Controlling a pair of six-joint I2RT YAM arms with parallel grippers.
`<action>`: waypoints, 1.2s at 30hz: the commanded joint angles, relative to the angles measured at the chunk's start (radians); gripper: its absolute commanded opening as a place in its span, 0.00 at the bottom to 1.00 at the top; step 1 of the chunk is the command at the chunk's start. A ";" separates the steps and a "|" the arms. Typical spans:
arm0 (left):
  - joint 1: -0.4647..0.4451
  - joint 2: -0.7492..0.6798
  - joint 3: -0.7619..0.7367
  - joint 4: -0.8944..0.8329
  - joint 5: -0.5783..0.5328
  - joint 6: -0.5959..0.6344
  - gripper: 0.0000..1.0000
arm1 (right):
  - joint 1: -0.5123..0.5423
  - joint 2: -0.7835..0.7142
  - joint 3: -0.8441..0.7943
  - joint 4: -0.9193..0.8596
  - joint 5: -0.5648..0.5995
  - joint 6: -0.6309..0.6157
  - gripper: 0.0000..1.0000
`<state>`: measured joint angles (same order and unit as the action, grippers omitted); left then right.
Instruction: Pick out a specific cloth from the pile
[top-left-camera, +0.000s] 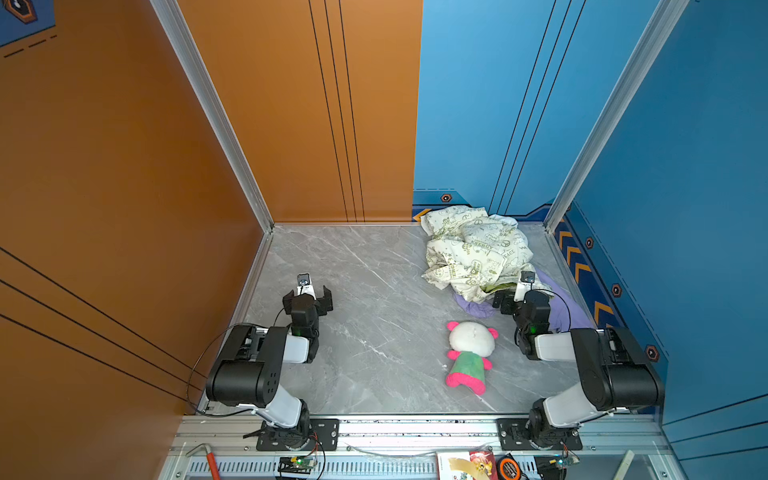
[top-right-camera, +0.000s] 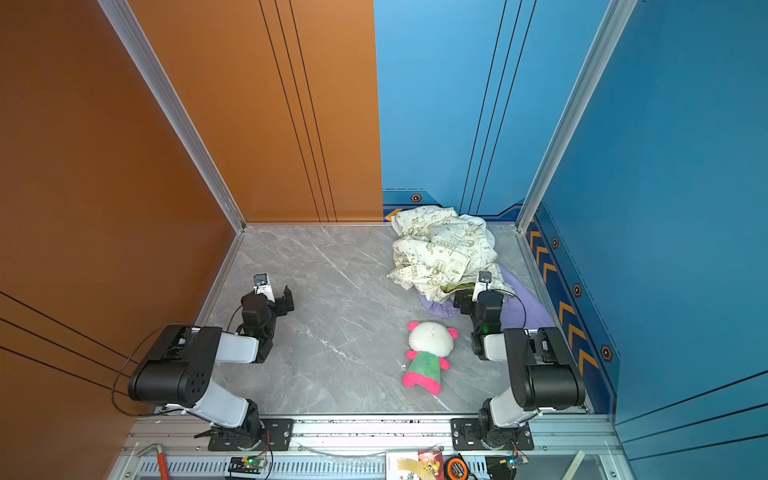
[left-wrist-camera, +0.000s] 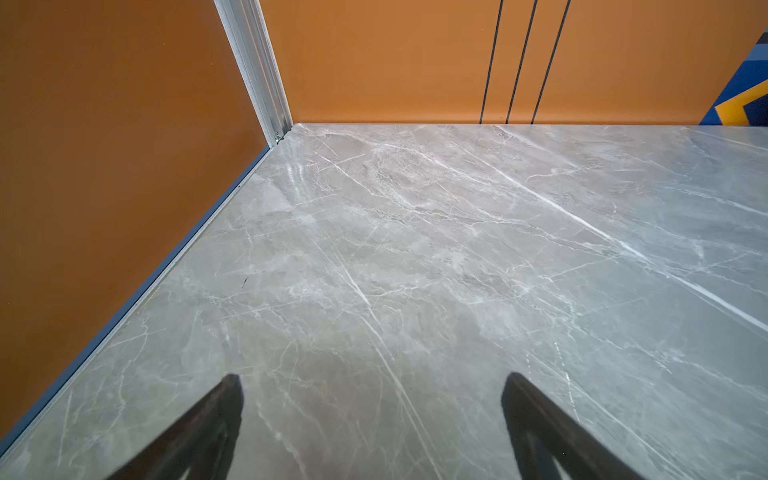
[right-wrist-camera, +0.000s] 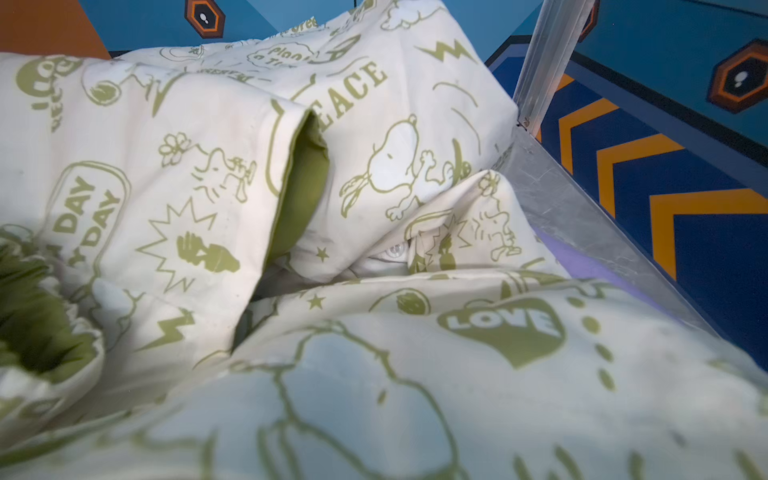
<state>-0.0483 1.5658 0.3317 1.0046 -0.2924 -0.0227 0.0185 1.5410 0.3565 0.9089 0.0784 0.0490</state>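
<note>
The pile (top-left-camera: 473, 249) (top-right-camera: 440, 249), a crumpled cream sheet with green doodle print, lies at the table's back right corner. The lavender cloth (top-left-camera: 559, 303) (top-right-camera: 524, 309) pokes out from under the pile's near edge on both sides of my right arm, and a sliver of the cloth (right-wrist-camera: 582, 262) shows in the right wrist view. My right gripper (top-left-camera: 509, 296) (top-right-camera: 469, 297) is at that near edge with its jaws spread. The cream sheet (right-wrist-camera: 374, 145) fills the right wrist view and hides the fingertips. My left gripper (top-left-camera: 308, 297) (top-right-camera: 272, 299) (left-wrist-camera: 374, 399) stands open and empty over bare table.
A pink-and-green plush toy (top-left-camera: 469, 357) (top-right-camera: 428, 357) lies face down in front of the pile, left of my right arm. The grey marble table (top-left-camera: 365, 291) is walled in orange on the left and blue on the right. A red-handled hammer (top-left-camera: 210, 461) and a tape measure (top-left-camera: 508, 467) lie below the front rail.
</note>
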 joint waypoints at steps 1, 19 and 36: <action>-0.005 0.005 0.018 -0.006 -0.011 0.010 0.98 | -0.002 0.006 0.016 0.001 -0.002 0.008 1.00; -0.006 0.005 0.018 -0.006 -0.012 0.010 0.98 | -0.002 0.006 0.016 0.000 -0.002 0.006 1.00; 0.001 0.005 0.038 -0.047 0.064 0.028 0.98 | -0.005 0.007 0.020 -0.003 -0.010 0.012 1.00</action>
<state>-0.0528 1.5658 0.3546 0.9726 -0.2501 -0.0036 0.0185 1.5410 0.3561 0.9089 0.0784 0.0494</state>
